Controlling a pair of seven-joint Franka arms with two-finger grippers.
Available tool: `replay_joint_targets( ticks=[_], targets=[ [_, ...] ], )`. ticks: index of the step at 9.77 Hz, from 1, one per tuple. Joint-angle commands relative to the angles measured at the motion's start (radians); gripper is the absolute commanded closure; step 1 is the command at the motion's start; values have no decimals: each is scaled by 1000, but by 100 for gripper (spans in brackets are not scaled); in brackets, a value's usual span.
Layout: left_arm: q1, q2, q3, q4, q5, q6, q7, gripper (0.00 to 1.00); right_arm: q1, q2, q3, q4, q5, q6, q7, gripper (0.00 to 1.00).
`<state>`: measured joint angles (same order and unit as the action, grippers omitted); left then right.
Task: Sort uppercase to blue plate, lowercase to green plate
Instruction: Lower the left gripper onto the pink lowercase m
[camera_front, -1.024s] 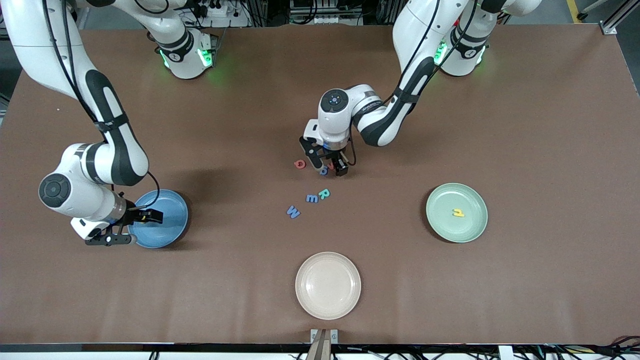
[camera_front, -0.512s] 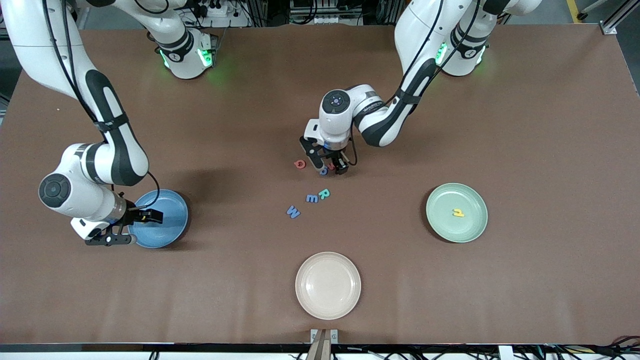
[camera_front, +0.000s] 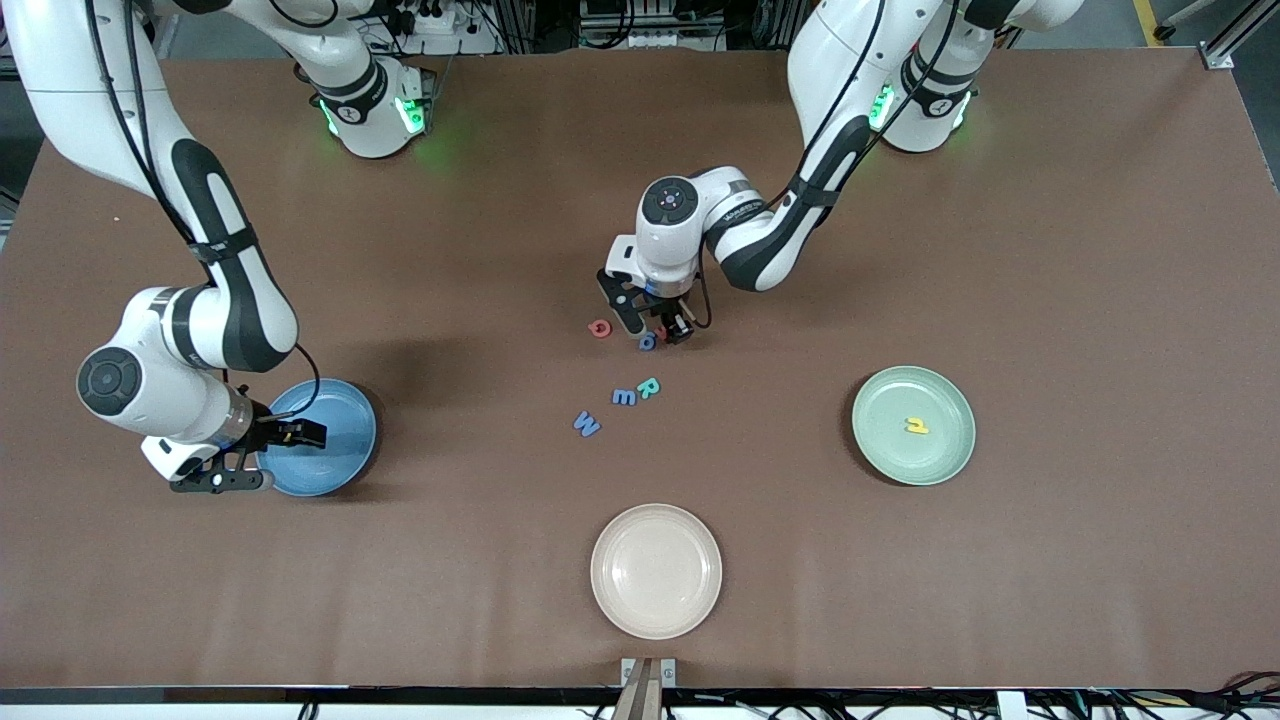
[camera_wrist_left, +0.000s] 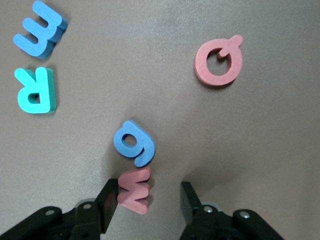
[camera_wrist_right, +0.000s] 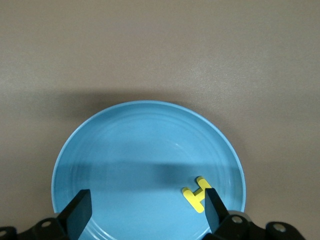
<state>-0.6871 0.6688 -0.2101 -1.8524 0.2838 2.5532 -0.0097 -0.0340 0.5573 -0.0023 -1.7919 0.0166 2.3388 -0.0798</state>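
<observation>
left gripper (camera_wrist_left: 145, 205) straddles the red w (camera_wrist_left: 134, 190) mid-table, fingers not yet clamped; next squeeze, lift to green plate (camera_front: 880, 460); right gripper (camera_wrist_right: 145, 210) waits open over blue plate (camera_wrist_right: 100, 150).

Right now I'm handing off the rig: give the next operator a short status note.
Left gripper: down at the table, jaws closing around the red w, not yet clamped.
Right gripper: open, waiting over the blue plate.
Done: yellow H in the blue plate; yellow h in the green plate.
Left: red Q, teal R, blue W, blue g, blue m.
</observation>
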Motion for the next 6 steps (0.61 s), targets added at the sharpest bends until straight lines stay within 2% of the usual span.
replay_joint_targets(
  ticks=[1,3,6],
  targets=[
    [11,-9,-6,-19,-20,12,13,52,3,3,1,14,-1,-13,18,0],
    [9,-9,-8,-19,-20,12,14,60,3,3,1,14,-1,-13,17,0],
    [11,-12,-8,-19,-20,10,20,63,6,3,1,16,-1,-13,18,0]
  ],
)
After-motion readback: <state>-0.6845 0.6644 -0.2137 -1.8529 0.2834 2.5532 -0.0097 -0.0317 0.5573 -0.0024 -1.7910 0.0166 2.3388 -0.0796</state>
